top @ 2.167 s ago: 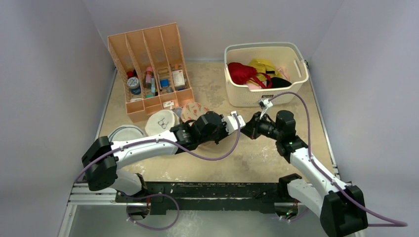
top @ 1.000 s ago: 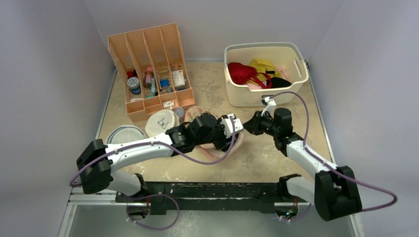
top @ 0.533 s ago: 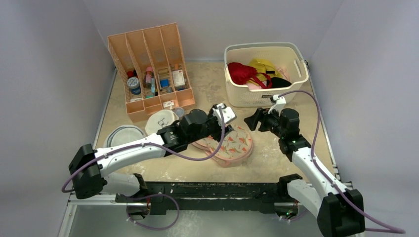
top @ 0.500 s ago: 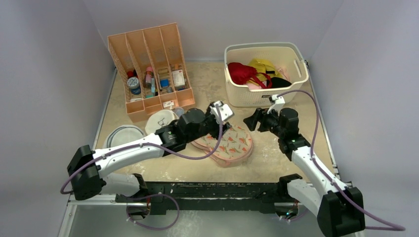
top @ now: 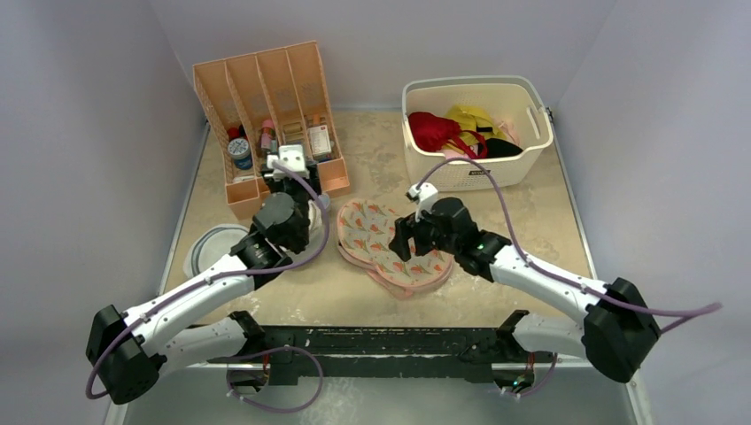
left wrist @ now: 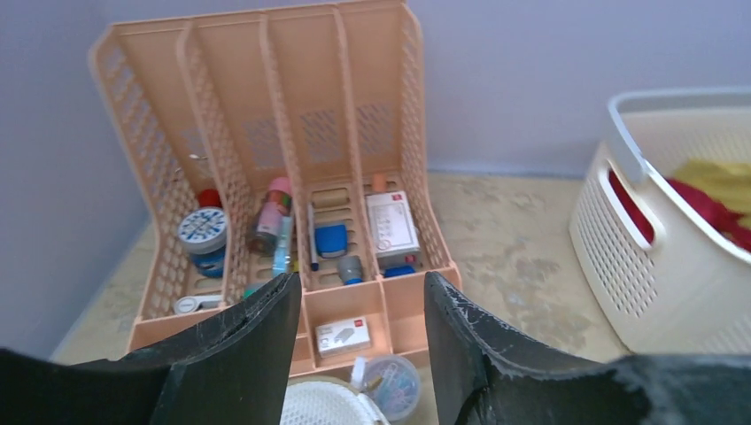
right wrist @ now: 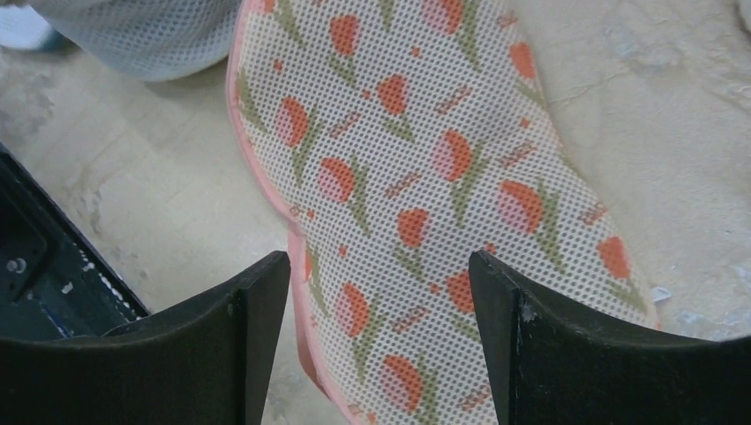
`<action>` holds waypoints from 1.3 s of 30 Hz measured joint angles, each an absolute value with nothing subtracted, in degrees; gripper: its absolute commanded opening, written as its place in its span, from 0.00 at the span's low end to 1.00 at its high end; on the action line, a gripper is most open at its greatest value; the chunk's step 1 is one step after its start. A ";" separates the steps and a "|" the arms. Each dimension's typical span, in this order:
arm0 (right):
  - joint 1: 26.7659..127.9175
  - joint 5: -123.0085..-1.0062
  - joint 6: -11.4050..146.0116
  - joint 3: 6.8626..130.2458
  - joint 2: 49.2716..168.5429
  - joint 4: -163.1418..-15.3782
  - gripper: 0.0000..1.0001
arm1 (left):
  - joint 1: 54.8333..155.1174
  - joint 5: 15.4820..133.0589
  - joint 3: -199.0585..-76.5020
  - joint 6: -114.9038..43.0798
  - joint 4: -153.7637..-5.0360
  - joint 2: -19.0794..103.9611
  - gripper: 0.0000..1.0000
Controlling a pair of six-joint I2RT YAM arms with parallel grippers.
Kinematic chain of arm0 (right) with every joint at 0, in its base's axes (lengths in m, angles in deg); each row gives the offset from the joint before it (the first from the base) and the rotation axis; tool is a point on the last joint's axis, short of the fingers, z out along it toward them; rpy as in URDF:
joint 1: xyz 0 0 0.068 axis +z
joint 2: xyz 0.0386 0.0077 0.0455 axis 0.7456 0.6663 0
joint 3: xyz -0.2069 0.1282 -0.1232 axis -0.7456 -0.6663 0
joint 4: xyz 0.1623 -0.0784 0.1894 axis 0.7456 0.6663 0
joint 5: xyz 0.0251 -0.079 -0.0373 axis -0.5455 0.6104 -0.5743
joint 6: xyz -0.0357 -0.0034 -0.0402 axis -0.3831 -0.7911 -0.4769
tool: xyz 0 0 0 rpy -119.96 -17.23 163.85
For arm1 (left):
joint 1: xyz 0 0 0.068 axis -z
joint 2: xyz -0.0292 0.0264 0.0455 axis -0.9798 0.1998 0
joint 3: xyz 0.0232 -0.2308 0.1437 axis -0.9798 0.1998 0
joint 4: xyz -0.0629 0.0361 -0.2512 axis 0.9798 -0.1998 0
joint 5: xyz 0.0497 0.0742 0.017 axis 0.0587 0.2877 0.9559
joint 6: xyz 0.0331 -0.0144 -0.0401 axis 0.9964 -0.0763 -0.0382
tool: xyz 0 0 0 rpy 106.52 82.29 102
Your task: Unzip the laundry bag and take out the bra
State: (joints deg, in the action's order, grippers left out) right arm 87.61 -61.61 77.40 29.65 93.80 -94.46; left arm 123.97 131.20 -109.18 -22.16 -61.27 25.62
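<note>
The laundry bag (top: pixel 383 241) lies flat on the table, a peanut-shaped cream case with orange flowers and a pink rim (right wrist: pixel 295 257). In the right wrist view its printed mesh (right wrist: pixel 425 168) fills the middle of the frame. My right gripper (top: pixel 401 241) hovers just above it, open, its fingers (right wrist: pixel 248 328) straddling the near edge with nothing between them (right wrist: pixel 379 301). My left gripper (top: pixel 292 183) is away from the bag, lifted near the peach organizer and open on nothing (left wrist: pixel 363 328). The bra is hidden.
A peach desk organizer (top: pixel 266 124) (left wrist: pixel 292 177) with bottles and small boxes stands at the back left. A cream basket (top: pixel 476 128) of red, yellow and dark garments sits at the back right. A round white mesh disc (top: pixel 208 246) lies left; a clip jar (left wrist: pixel 390 385) sits before the organizer.
The left arm has left the bag and swung back-left toward the organizer. The right arm has moved left over the bag with its jaws open. The bag now lies flat.
</note>
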 measured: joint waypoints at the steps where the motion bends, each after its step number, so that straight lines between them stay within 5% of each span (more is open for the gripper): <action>1: 89.62 -59.91 77.40 30.57 94.65 -93.41 0.75 | 123.75 132.70 -108.64 -22.07 -60.20 24.73 0.50; 14: 110.23 -39.01 78.05 46.52 115.40 -78.46 0.60 | 123.12 140.66 -106.93 -20.45 -54.15 21.67 0.47; 32: 112.29 -31.06 76.72 54.96 126.13 -76.49 0.45 | 123.10 142.39 -105.23 -18.68 -51.94 19.94 0.44; 39: 112.33 -30.79 76.39 55.07 128.01 -76.82 0.57 | 123.12 142.37 -105.23 -18.70 -51.99 19.94 0.44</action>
